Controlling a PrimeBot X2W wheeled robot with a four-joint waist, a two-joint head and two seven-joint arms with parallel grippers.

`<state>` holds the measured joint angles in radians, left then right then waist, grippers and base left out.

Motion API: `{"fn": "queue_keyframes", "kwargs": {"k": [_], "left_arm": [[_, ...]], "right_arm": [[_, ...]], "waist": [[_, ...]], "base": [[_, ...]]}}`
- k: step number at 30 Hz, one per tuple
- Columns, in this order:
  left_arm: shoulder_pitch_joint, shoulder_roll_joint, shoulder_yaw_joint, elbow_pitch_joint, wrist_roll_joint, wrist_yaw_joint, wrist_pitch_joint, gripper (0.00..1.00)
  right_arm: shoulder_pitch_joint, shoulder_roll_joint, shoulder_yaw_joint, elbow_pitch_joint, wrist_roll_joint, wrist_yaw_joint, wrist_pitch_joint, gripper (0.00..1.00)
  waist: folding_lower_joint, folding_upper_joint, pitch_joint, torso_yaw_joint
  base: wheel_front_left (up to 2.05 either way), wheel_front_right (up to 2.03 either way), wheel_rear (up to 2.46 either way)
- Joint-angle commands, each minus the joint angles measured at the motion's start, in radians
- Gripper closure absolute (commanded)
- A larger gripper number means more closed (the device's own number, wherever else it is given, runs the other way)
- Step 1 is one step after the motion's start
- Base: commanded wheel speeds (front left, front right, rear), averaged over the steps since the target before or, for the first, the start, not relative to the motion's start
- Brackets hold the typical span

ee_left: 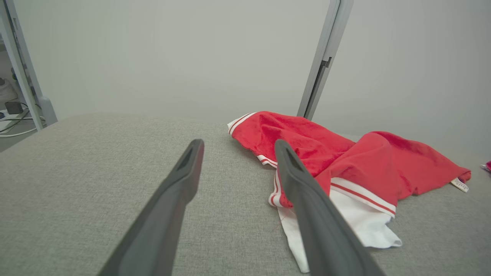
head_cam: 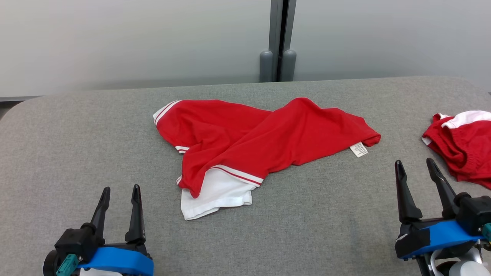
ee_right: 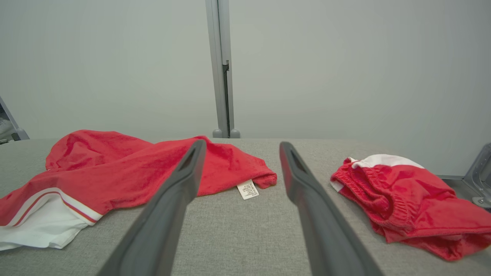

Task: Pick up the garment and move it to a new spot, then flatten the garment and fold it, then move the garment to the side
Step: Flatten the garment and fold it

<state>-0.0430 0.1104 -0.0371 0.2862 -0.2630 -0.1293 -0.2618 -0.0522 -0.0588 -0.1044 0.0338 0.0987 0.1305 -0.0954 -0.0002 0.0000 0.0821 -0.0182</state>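
Jaws, left arm: the left jaws sit at the lower left of the head view, fingers spread wide with nothing between them, and are clear of all cloth.

Jaws, right arm: the right jaws sit at the lower right of the head view, likewise spread and empty. They stand between the two red heaps and touch neither.

Item 1: garment, red with white striped trim. It lies crumpled and twisted at the centre of the frame on the grey bench. A white panel pokes out at its lower left, and a label lies at its right end.

Item 2: second red garment, bunched at the right edge of the frame, well apart from item 1.

Step in hand (judged): the first one. Pick-up has not begun, and nothing is flattened or folded.

Next move (judged): carry the jaws up the frame to item 1 and close on an edge of the cloth. The white panel lies nearest the left jaws, the labelled end nearest the right jaws.

Caution (judged): the right jaws should keep off item 2 while reaching.
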Motion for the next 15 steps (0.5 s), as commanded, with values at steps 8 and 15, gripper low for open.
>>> {"fn": "queue_keyframes", "kwargs": {"k": [8,15], "left_arm": [[0.015,-0.003,0.004,0.001,0.009,0.000,-0.004,0.00],[-0.029,-0.010,-0.102,0.067,-0.019,-0.001,0.017,0.00]], "right_arm": [[0.027,0.007,0.001,-0.022,-0.001,0.001,0.014,0.00],[0.019,0.008,0.006,-0.011,0.010,0.001,0.013,0.00]], "waist": [[0.0002,0.0000,0.002,0.002],[0.0002,0.0000,0.018,0.001]], "base": [[0.00,0.00,0.00],[0.00,0.00,0.00]]}}
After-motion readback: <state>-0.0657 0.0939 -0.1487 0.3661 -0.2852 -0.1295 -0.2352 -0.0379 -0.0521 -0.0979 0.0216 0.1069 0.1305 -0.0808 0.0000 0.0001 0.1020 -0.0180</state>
